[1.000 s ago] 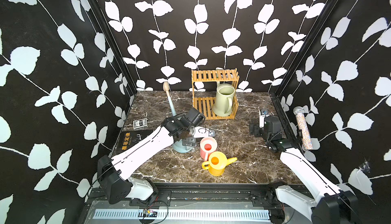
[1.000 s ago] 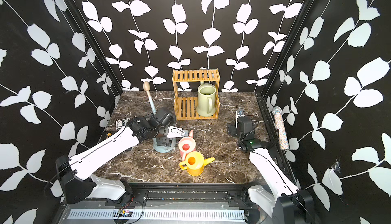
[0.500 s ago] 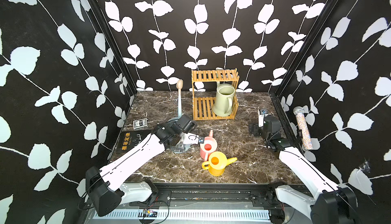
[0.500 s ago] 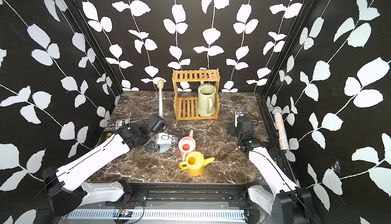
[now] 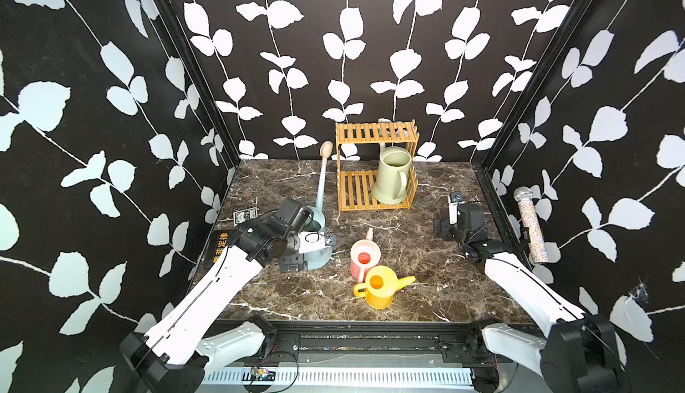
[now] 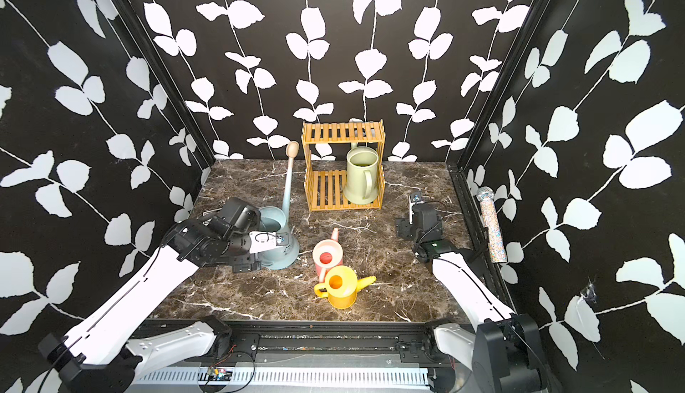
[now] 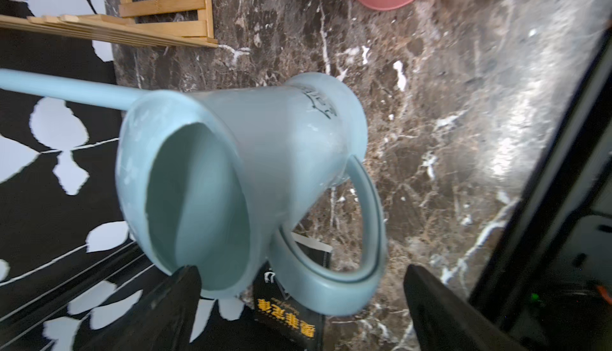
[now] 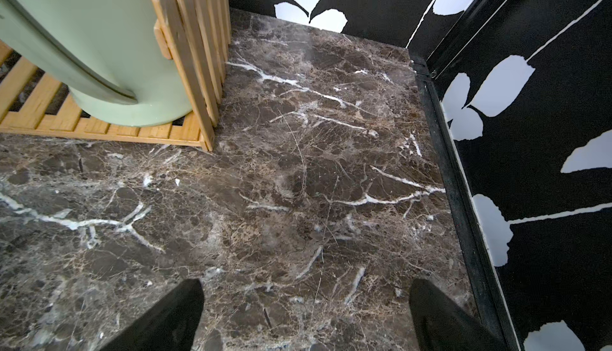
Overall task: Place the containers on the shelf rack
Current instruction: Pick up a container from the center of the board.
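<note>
The left gripper is seen with jaws wide apart; the blue can stands just ahead of it, its handle between the jaws, not clamped. The pink can and yellow can are set beyond, between both grippers. The right gripper is likewise spread over the table; the green can is found ahead of it, on the lower tier of the rack

The rack is bare, matt slatted wood. The blue can and green can are smooth, satin plastic; the table is glossy veined marble.
</note>
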Available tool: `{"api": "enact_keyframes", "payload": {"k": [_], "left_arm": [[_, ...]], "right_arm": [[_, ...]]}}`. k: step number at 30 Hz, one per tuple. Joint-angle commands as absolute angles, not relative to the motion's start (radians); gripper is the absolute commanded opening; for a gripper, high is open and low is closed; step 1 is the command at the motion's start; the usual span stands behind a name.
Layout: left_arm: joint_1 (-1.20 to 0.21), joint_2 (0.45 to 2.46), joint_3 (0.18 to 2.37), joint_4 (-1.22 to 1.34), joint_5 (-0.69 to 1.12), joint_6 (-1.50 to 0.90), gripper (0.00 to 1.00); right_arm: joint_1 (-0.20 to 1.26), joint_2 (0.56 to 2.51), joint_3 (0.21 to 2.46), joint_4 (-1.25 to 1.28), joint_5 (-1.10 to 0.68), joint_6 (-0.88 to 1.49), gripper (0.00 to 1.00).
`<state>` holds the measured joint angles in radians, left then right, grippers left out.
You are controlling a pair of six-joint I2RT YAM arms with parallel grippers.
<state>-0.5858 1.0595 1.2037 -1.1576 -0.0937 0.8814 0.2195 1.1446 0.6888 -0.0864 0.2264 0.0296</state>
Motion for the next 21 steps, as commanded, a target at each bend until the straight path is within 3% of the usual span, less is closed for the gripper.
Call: {"api": "enact_keyframes", "payload": {"k": [1,12,21], "left_arm": [[-0.54,1.016,1.194,-1.221,0.082,0.717,0.98],[-0.289,0.997,1.103,-1.02,0.244,0.158,0.93],[-0.274,1.035,1.095,-0.999,0.237,0.095,0.74]], "right_arm": [[0.212,1.149,0.707,-0.075,0.237,0.023,0.99],[0.213,1.15,0.704,-0.078,0.238,0.025,0.99],[0.213,1.155,0.705,-0.076,0.241,0.026,0.99]]}}
